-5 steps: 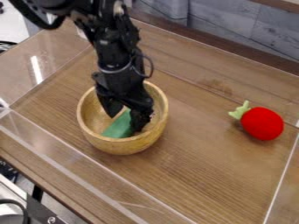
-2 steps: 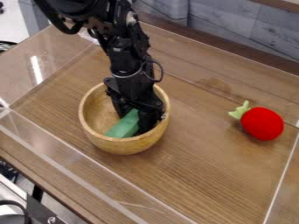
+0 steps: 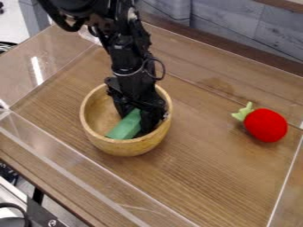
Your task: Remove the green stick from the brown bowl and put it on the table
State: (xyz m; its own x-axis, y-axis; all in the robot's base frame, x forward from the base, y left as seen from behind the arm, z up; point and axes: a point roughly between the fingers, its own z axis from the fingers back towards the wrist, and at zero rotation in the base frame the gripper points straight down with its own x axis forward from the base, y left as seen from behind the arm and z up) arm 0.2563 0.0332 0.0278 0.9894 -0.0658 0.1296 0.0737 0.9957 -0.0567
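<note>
Where the brown bowl [image 3: 90, 131] is set on the worktop [image 3: 207, 164], the green stick [image 3: 124, 126] is seen inside, gripped between the black jaws [image 3: 136, 115], the strawberry [image 3: 267, 125] placed well apart at right, no writing legible.

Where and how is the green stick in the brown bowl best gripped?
Probably by its upper part, pinched across its narrow width from above: the green stick lies slantwise inside the brown bowl, whose thick raised wall hinders a sideways approach. The end effector is already over that upper part.
</note>
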